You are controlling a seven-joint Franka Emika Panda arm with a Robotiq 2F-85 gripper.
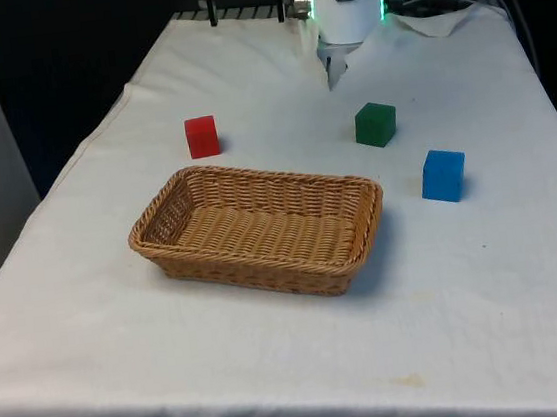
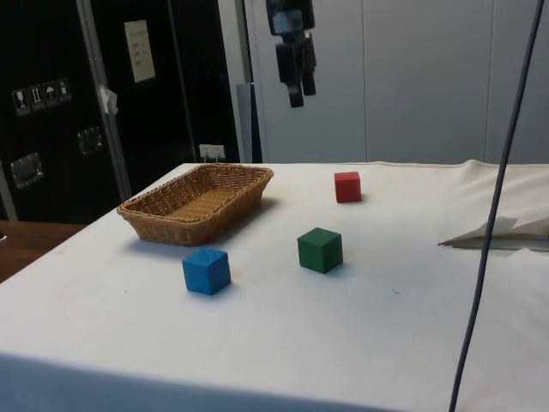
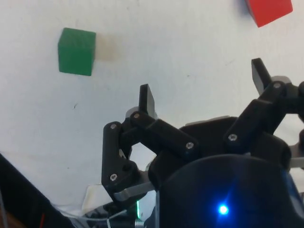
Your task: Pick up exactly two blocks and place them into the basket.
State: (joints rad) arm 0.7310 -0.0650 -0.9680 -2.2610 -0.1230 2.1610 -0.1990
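White cloth covers the whole table, a bit wrinkled at its edges. Beside the table in the side view stand dark cabinets with small stickers and a paper note on them. Next to those cabinets is a plain pale wall.

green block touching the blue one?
Apart. The side view shows bare cloth between the green block and the blue block; the front view shows the same gap.

The arm has a white, rounded casing. The gripper is black, with jointed linkage fingers fastened by small silver screws.
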